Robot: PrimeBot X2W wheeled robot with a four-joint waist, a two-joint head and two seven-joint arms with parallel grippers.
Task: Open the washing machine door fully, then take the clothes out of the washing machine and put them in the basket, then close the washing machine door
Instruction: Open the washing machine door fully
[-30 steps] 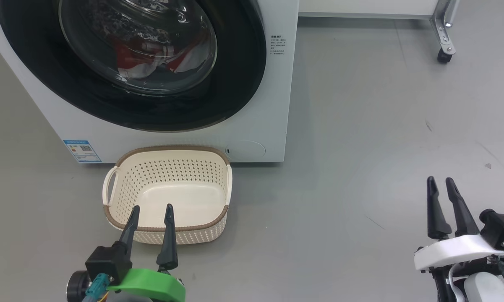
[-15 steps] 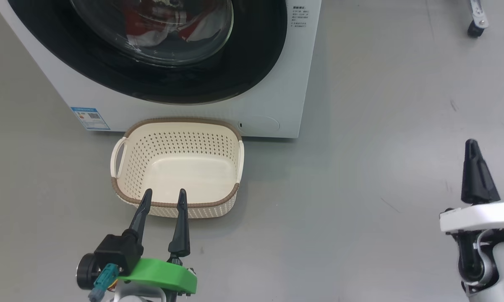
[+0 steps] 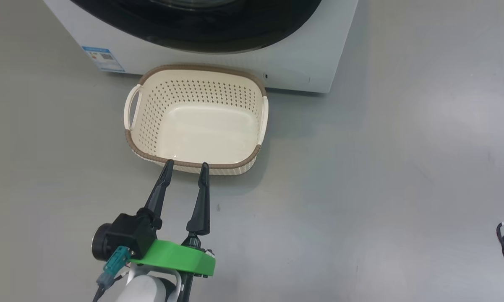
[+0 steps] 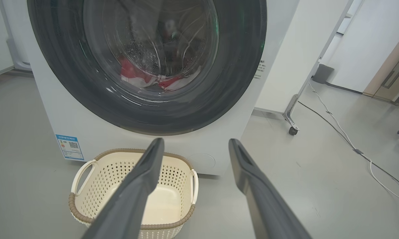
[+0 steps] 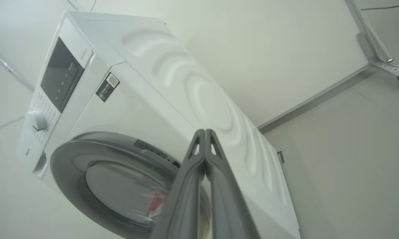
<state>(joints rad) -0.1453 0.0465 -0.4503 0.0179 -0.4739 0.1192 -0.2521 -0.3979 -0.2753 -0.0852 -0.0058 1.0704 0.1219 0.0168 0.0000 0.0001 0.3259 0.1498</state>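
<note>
Washing machine door (image 4: 146, 63), just one, shut; one basket (image 4: 96, 196) before it; left jaws spread, right jaws clenched.

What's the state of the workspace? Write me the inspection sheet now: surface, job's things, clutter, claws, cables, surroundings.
Surface: grey floor, faint scuffs.
Job's things: door shut on the washer; red clothes inside, behind the glass; basket empty, on the floor before the washer.
Clutter: nothing seen.
Claws: left claw open, empty, tips at the basket's near rim in the head view; right claw shut, empty, pointing at the washer.
Cables: black cable at the floor's right edge; floor cables run right of the washer.
Surroundings: white panel on a caster beside the washer.
</note>
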